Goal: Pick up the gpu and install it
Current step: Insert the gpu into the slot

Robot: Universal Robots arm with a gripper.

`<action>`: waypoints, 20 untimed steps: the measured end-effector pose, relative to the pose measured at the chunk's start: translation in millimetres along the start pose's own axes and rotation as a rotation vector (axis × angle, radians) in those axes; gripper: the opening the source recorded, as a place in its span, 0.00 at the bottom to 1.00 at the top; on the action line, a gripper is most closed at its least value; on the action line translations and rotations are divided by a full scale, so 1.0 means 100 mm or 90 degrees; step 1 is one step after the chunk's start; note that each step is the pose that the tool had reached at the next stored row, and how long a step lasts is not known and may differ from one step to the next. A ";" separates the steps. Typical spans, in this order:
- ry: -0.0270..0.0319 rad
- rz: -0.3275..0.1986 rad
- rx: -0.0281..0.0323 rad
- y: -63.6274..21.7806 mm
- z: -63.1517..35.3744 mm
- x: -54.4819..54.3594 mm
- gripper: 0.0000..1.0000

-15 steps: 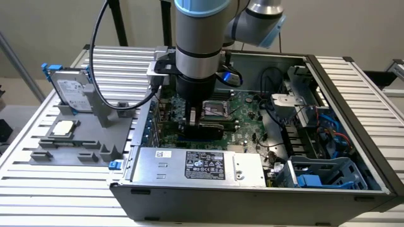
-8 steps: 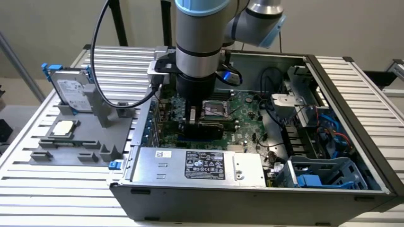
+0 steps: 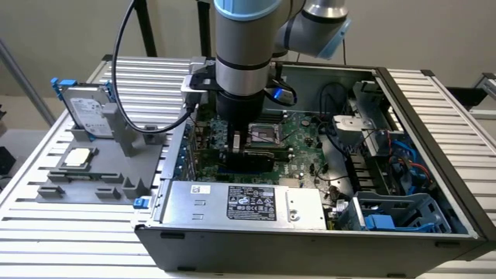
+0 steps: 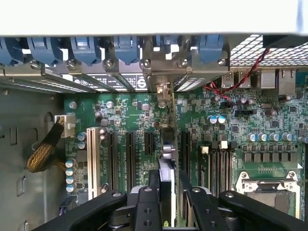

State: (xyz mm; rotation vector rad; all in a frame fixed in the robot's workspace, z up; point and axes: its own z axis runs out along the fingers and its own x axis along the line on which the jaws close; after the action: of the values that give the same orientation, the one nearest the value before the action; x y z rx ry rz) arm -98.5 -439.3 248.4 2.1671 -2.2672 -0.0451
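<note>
Gripper (image 4: 166, 199) pinching gpu (image 4: 166, 159) edge-on, black fingers (image 4: 147, 207) pressed against both faces; card upright over green motherboard (image 4: 120, 113), among long black expansion slots (image 4: 130, 159). Silver power supply (image 3: 240, 203) at case's near wall, label print illegible. Grey plastic fixture (image 3: 93, 168) left of case: hard drive (image 3: 87, 110) with blue rails, square silver CPU (image 3: 78, 157).
</note>
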 end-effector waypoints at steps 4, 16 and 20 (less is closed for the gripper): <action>0.0079 0.001 0.0152 -0.013 0.006 0.01 0.00; 0.0151 0.000 0.0293 -0.045 0.003 0.02 1.00; 0.0152 0.000 0.0293 -0.045 0.003 0.02 1.00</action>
State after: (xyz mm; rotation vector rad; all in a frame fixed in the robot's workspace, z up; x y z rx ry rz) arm -94.1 -441.7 247.9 2.1775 -2.2777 0.0330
